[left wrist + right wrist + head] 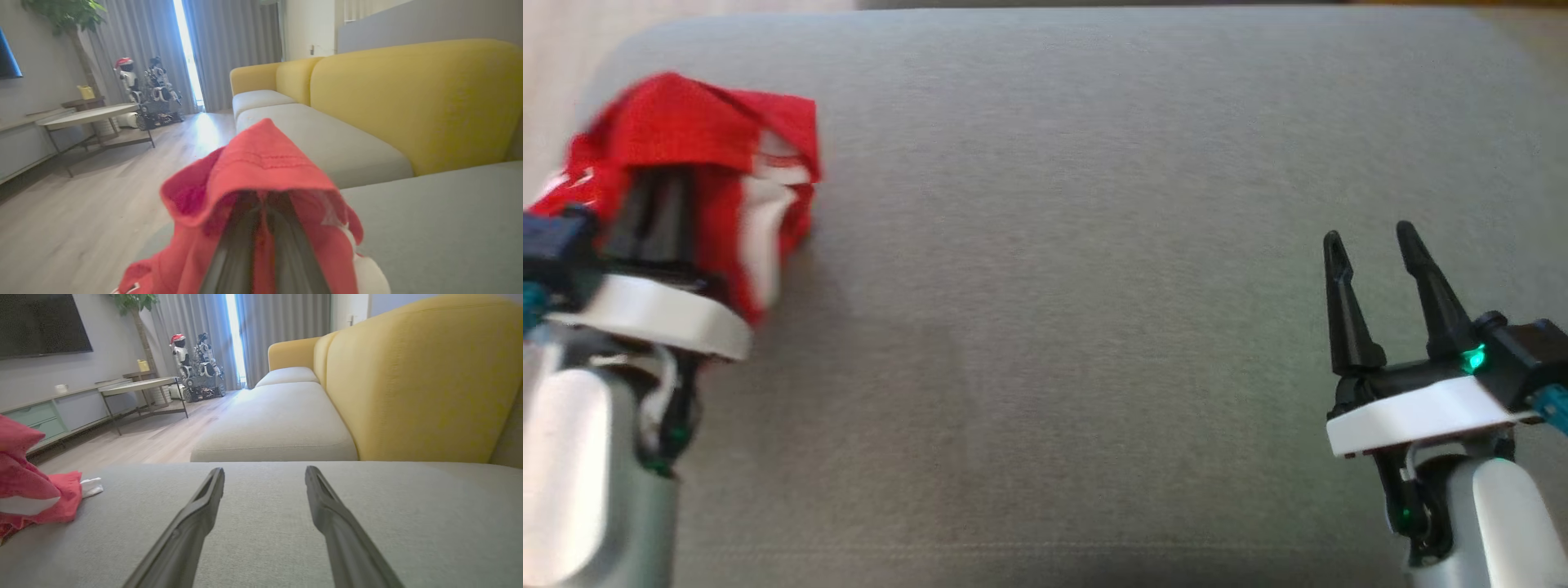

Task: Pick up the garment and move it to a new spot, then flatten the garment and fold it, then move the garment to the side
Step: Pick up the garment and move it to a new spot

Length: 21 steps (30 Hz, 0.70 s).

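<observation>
The red and white garment [703, 131] is bunched at the far left of the grey cushion [1054, 327], draped over my left gripper [658, 204]. That gripper is shut on the cloth, its fingertips hidden under the folds. In the left wrist view the garment [261, 163] hoods the closed fingers [241, 253] of the left gripper [265, 200]. My right gripper [1369, 237] stands open at the right above bare cushion, far from the cloth. The right wrist view shows the right gripper [264, 470] with spread fingers, and the garment [32, 490] at its left edge.
The cushion's left edge lies just beyond the garment, with wooden floor [81, 212] past it. A yellow sofa back [408, 375] rises behind the seat. A low table [139, 386] and a sideboard [41, 416] stand across the room.
</observation>
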### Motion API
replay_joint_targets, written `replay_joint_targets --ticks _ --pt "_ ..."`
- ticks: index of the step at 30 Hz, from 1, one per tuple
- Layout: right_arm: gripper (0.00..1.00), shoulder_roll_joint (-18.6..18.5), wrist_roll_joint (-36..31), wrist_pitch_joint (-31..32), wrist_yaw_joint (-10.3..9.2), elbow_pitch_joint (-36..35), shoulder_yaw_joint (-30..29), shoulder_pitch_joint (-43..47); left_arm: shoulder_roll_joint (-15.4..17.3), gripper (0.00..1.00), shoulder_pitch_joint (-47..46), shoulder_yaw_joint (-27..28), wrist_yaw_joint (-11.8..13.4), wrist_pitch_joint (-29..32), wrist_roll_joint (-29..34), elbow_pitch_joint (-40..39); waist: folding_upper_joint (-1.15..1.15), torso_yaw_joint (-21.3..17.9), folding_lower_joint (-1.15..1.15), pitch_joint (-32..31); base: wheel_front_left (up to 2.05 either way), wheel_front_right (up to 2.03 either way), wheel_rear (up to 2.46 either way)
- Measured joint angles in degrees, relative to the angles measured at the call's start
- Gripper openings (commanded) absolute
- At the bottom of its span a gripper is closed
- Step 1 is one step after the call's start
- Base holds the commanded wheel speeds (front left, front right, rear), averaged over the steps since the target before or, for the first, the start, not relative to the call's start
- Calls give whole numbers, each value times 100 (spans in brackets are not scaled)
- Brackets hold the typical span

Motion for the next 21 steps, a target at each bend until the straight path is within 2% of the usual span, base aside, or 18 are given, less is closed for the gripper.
replay_joint_targets --ticks 9,10,18,21 --pt "100 9 263 -182 0 -91 64 -11 -322 0 -122 -1070 -231 464 -141 -2 0 -912 0 328 0 0 0" --pt "100 10 421 -305 0 -75 119 -20 -394 0 -531 -1767 -311 582 -142 253 0 -1318 0 524 0 0 0" --pt "100 14 722 -604 0 53 264 -179 -488 0 -1443 -3142 -318 655 -346 527 0 -2007 0 972 0 0 0" --pt "100 16 813 -710 0 179 318 -227 -449 0 -1600 -3442 -319 758 -542 786 0 -2180 0 1149 0 0 0"
